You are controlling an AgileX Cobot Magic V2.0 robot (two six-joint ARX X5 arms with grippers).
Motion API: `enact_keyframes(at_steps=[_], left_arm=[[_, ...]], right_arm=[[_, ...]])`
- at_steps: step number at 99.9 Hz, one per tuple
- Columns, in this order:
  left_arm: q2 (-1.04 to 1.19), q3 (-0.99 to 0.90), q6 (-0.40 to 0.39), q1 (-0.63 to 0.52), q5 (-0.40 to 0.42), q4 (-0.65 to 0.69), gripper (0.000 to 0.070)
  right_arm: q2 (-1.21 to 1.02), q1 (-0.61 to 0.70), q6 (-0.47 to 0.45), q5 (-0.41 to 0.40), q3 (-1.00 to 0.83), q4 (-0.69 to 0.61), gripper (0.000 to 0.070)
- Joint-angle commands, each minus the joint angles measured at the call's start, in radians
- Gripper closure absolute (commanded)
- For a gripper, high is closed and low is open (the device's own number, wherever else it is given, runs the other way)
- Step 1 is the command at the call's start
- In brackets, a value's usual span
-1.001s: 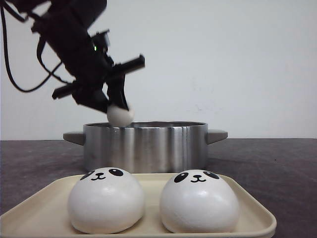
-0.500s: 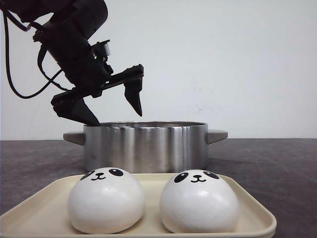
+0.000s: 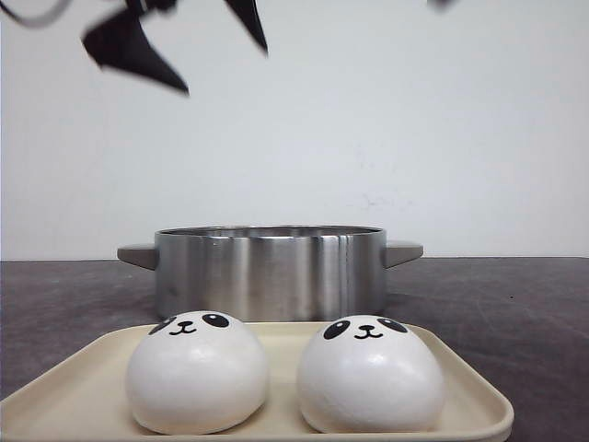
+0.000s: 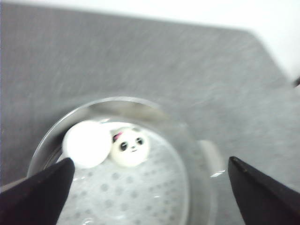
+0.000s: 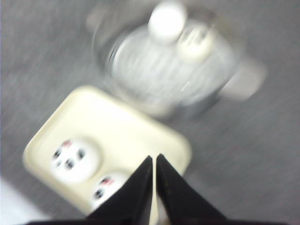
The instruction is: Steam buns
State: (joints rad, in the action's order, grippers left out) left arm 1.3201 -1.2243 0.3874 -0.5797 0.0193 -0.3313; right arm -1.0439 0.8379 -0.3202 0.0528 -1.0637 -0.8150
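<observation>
Two panda-faced buns (image 3: 197,373) (image 3: 370,375) sit side by side on the cream tray (image 3: 83,387) in front of the steel pot (image 3: 270,272). In the left wrist view two more buns lie together inside the pot on its perforated insert: one shows its plain white side (image 4: 86,144), the other its face (image 4: 130,146). My left gripper (image 3: 227,72) is open and empty, high above the pot's left side; it also shows in the left wrist view (image 4: 151,161). My right gripper (image 5: 154,157) is shut and empty, high above the tray (image 5: 117,126).
The pot has a handle on each side (image 3: 403,251). The dark grey tabletop (image 3: 515,313) runs around the pot and tray. A white wall stands behind. The right wrist view is blurred.
My left gripper held a bun over the pot's left rim, let it go into the pot, opened, and has risen to the top of the front view.
</observation>
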Motion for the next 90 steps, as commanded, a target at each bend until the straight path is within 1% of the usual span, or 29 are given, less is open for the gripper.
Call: enact_keyframes(at_steps=[1, 2, 3, 4, 5, 6, 9, 10, 14, 25, 42, 65, 71, 73, 75, 76, 77, 79, 81, 82, 85, 87, 90], left_arm=[[-0.048, -0.023, -0.006, -0.02, -0.002, -0.017, 0.0067], [-0.057, -0.023, -0.006, -0.023, -0.001, -0.021, 0.0067], [-0.066, -0.023, -0.006, -0.025, -0.001, -0.025, 0.0067], [-0.075, -0.023, -0.006, -0.027, -0.001, -0.03, 0.0067], [-0.083, -0.023, -0.006, -0.03, -0.001, -0.034, 0.0067], [-0.092, -0.023, -0.007, -0.032, 0.0, -0.039, 0.0067], [-0.115, -0.023, -0.008, -0.038, 0.0, -0.05, 0.0067], [-0.123, -0.023, -0.008, -0.04, 0.0, -0.054, 0.0067], [-0.152, -0.023, -0.008, -0.047, 0.0, -0.071, 0.0067], [-0.215, -0.023, -0.006, -0.064, 0.0, -0.104, 0.0067], [-0.268, -0.023, -0.007, -0.08, 0.001, -0.129, 0.0067], [-0.275, -0.023, -0.006, -0.083, 0.001, -0.176, 0.0067], [-0.275, -0.023, -0.006, -0.083, 0.001, -0.186, 0.0067], [-0.275, -0.023, -0.007, -0.083, 0.001, -0.188, 0.0067], [-0.275, -0.023, -0.007, -0.083, 0.001, -0.189, 0.0067], [-0.275, -0.023, -0.007, -0.083, 0.001, -0.189, 0.0067], [-0.275, -0.023, -0.008, -0.083, 0.001, -0.189, 0.0067], [-0.275, -0.023, -0.008, -0.083, 0.001, -0.188, 0.0067], [-0.275, -0.023, -0.007, -0.083, 0.001, -0.188, 0.0067], [-0.275, -0.023, -0.007, -0.083, 0.001, -0.188, 0.0067], [-0.275, -0.023, -0.007, -0.083, 0.001, -0.188, 0.0067], [-0.275, -0.023, -0.007, -0.083, 0.001, -0.188, 0.0067], [-0.275, -0.023, -0.007, -0.083, 0.001, -0.188, 0.0067]], right_arm=[[-0.028, 0.015, -0.137, -0.092, 0.072, 0.06, 0.0604], [-0.03, 0.016, -0.141, -0.098, 0.077, 0.063, 0.059], [-0.034, 0.016, -0.149, -0.108, 0.087, 0.068, 0.0561], [-0.04, 0.018, -0.161, -0.121, 0.1, 0.075, 0.0511], [-0.042, 0.018, -0.165, -0.126, 0.104, 0.077, 0.0493], [-0.046, 0.019, -0.172, -0.134, 0.111, 0.08, 0.0459], [-0.06, 0.023, -0.188, -0.152, 0.129, 0.084, 0.0349], [-0.068, 0.025, -0.193, -0.16, 0.137, 0.084, 0.0298], [-0.094, 0.033, -0.199, -0.163, 0.15, 0.08, 0.0211], [-0.17, 0.051, -0.196, -0.161, 0.155, 0.067, 0.0205], [-0.283, 0.066, -0.192, -0.163, 0.155, 0.126, 0.0206], [-0.42, 0.072, -0.188, -0.208, 0.155, 0.163, 0.0208], [-0.449, 0.072, -0.188, -0.211, 0.155, 0.173, 0.0242], [-0.457, 0.072, -0.188, -0.21, 0.155, 0.177, 0.0267], [-0.463, 0.072, -0.187, -0.21, 0.155, 0.18, 0.0311], [-0.469, 0.072, -0.184, -0.21, 0.155, 0.184, 0.0362], [-0.47, 0.072, -0.183, -0.21, 0.155, 0.186, 0.038], [-0.474, 0.072, -0.175, -0.21, 0.155, 0.19, 0.0474], [-0.477, 0.072, -0.166, -0.21, 0.155, 0.196, 0.0591], [-0.479, 0.072, -0.159, -0.21, 0.155, 0.202, 0.0691], [-0.479, 0.072, -0.148, -0.21, 0.155, 0.211, 0.07], [-0.479, 0.072, -0.143, -0.21, 0.154, 0.219, 0.0676], [-0.478, 0.072, -0.143, -0.211, 0.152, 0.23, 0.0691]])
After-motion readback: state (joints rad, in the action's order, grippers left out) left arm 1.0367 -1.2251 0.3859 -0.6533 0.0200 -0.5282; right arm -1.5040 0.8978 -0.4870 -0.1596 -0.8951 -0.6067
